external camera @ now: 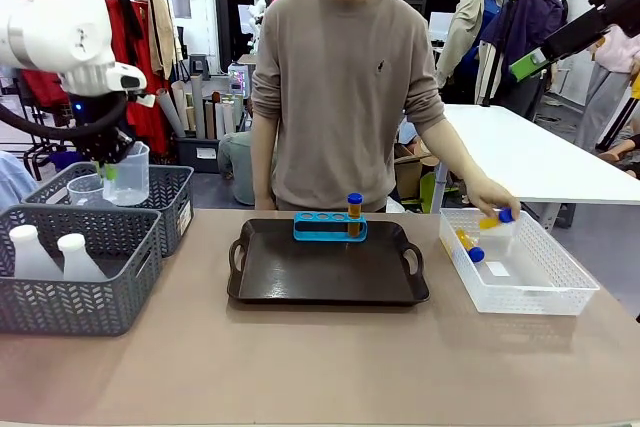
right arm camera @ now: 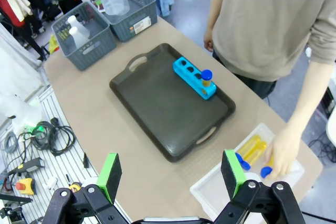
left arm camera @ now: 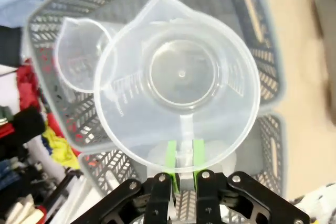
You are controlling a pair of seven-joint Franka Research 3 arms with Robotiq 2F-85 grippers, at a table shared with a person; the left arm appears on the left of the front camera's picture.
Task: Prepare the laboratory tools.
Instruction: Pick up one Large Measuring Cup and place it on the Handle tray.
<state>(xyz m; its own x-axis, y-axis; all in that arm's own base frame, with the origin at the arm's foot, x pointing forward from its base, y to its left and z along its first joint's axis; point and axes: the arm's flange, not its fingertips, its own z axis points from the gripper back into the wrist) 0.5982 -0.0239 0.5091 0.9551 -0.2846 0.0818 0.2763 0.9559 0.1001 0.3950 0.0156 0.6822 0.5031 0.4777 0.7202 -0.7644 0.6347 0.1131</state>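
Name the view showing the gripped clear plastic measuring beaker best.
Left wrist view: looks into the clear plastic beaker, its handle clamped by the left gripper. Front view shows it side-on over a grey basket; right wrist view, tiny.

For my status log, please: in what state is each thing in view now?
left gripper: shut on the measuring beaker handle
measuring beaker: upright, empty, held above the far grey basket
second beaker: upright in that basket
conical flasks: two, upright in the near basket
blue rack: on the tray, one hole filled
racked tube: upright, capped
person's hand: holding a capped tube
right gripper: open, empty
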